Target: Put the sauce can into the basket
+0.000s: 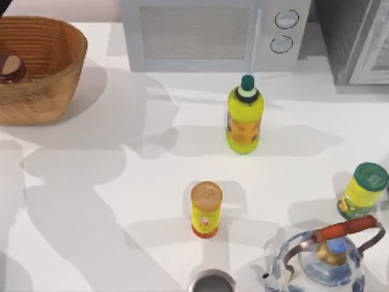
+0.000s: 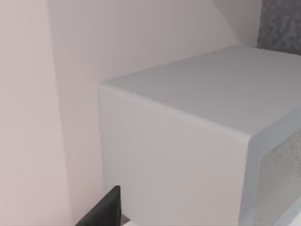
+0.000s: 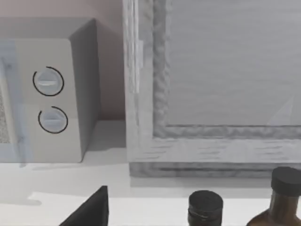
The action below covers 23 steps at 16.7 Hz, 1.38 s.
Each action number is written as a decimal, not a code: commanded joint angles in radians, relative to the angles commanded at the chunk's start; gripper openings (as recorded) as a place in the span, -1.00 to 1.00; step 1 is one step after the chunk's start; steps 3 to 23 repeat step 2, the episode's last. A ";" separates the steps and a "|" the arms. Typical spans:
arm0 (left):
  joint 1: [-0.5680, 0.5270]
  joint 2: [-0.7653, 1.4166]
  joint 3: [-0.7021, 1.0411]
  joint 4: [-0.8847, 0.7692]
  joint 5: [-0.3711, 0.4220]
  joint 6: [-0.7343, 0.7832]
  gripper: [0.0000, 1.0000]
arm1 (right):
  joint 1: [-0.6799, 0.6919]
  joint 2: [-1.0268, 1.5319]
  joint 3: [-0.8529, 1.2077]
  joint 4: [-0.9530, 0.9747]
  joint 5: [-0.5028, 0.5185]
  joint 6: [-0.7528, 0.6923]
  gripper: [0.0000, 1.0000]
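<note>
The sauce can (image 1: 11, 68), dark maroon with a tan top, rests inside the woven orange-brown basket (image 1: 58, 55) at the table's back left, close to the basket's left wall. A black edge of my left gripper (image 2: 104, 211) shows in the left wrist view, at the bottom edge and facing the side of the white microwave (image 2: 188, 155). A black edge of my right gripper (image 3: 89, 209) shows in the right wrist view, facing the microwave's two dials and a grey cabinet. Neither gripper is near the can.
The microwave (image 1: 206, 33) and a grey cabinet (image 1: 358, 36) line the back. A green-capped yellow bottle (image 1: 245, 118), a yellow can with a red base (image 1: 206, 210), a green-lidded can (image 1: 363, 190), a kettle (image 1: 325, 261) and a metal cup (image 1: 211, 283) stand around. Two dark bottles (image 3: 205, 207) are near the cabinet.
</note>
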 joint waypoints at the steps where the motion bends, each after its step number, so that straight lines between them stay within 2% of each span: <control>1: 0.000 0.000 0.000 0.000 0.000 0.000 1.00 | 0.000 0.000 0.000 0.000 0.000 0.000 1.00; 23: 0.000 0.000 0.000 0.000 0.000 0.000 1.00 | 0.000 0.000 0.000 0.000 0.000 0.000 1.00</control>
